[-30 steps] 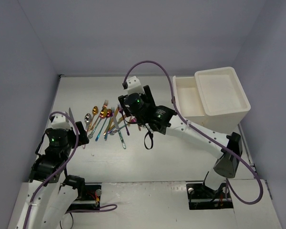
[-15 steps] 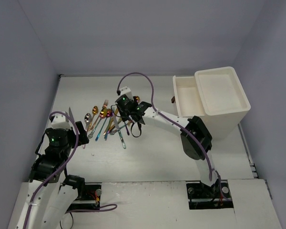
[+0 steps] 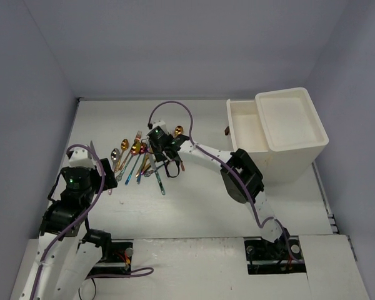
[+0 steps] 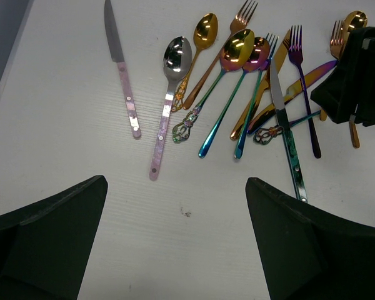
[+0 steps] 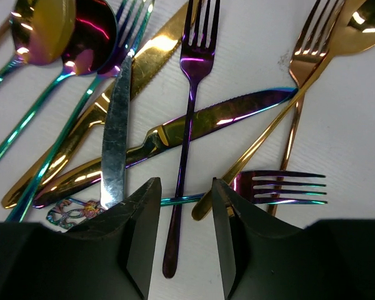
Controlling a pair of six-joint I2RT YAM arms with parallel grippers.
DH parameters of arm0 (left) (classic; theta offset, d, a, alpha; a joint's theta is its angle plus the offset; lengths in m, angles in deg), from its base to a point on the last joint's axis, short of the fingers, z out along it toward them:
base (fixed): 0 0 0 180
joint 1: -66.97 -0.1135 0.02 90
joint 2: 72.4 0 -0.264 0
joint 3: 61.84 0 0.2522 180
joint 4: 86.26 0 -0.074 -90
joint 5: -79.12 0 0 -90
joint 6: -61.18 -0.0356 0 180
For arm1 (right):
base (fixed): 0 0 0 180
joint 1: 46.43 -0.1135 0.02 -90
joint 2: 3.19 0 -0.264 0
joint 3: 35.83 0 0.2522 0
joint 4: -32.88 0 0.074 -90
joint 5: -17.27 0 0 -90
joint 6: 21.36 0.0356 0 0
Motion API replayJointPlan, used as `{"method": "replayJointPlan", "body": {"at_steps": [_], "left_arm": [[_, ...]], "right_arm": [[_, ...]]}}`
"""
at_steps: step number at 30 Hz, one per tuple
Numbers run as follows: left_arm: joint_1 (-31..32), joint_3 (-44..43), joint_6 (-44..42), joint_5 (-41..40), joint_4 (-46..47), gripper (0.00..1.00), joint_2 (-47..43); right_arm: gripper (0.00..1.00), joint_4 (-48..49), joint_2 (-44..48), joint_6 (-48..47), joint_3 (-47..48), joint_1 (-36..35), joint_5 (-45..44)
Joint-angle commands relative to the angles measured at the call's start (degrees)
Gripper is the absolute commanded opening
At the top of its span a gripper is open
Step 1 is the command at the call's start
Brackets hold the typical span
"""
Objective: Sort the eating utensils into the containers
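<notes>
The eating utensils (image 3: 140,159) lie fanned out on the white table, left of centre. My right gripper (image 3: 158,149) is down on the right side of the pile. Its jaws (image 5: 182,215) are partly closed and open either side of a purple fork's handle (image 5: 186,140), with a small gap on each side. An iridescent fork (image 5: 281,187) and a gold-purple knife (image 5: 219,119) cross just beyond the fingertips. My left gripper (image 4: 175,250) hovers wide open and empty, short of a pink-handled knife (image 4: 122,69) and a silver spoon (image 4: 172,81). The containers are one white drawer unit (image 3: 294,125) with one drawer (image 3: 244,147) pulled out.
The drawer unit stands at the back right, its open drawer reaching left with a brown handle (image 3: 227,130). The right arm's black wrist (image 4: 359,75) covers the right end of the pile in the left wrist view. Grey walls enclose the table.
The right arm has swung left and down onto the cutlery pile, and its jaws have narrowed around the purple fork's handle. The left arm has stayed still.
</notes>
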Motion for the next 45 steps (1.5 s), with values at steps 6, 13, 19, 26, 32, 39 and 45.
{"method": "replayJointPlan", "body": {"at_steps": [6, 13, 19, 26, 32, 39, 45], "left_arm": [[-0.32, -1.28, -0.29, 0.32, 2.64, 0.92, 1.01], [-0.31, -1.28, -0.29, 0.59, 2.64, 0.91, 1.09], [-0.24, -1.28, -0.29, 0.59, 2.64, 0.91, 1.11], [-0.31, -1.28, -0.29, 0.76, 2.71, 0.91, 1.27], [-0.32, -1.28, -0.29, 0.94, 2.78, 0.91, 1.15], [-0.30, -1.28, -0.20, 0.92, 2.72, 0.91, 1.11], [-0.23, -1.28, -0.20, 0.77, 2.73, 0.91, 0.92]], "right_arm": [[0.34, 1.48, -2.71, 0.96, 2.82, 0.43, 1.01], [0.33, 1.57, -5.45, 0.63, 3.70, 0.87, 0.53], [0.13, 1.50, -6.03, 0.54, 3.45, 1.04, -0.39], [0.00, 1.49, -2.15, -0.50, 4.38, 1.21, -0.66], [0.00, 1.87, 3.33, -1.02, 5.66, 0.80, -1.74], [0.00, 3.03, 6.29, -1.58, 8.48, 0.67, -3.70], [0.00, 6.08, 7.16, -2.05, 9.32, 0.60, -5.10]]}}
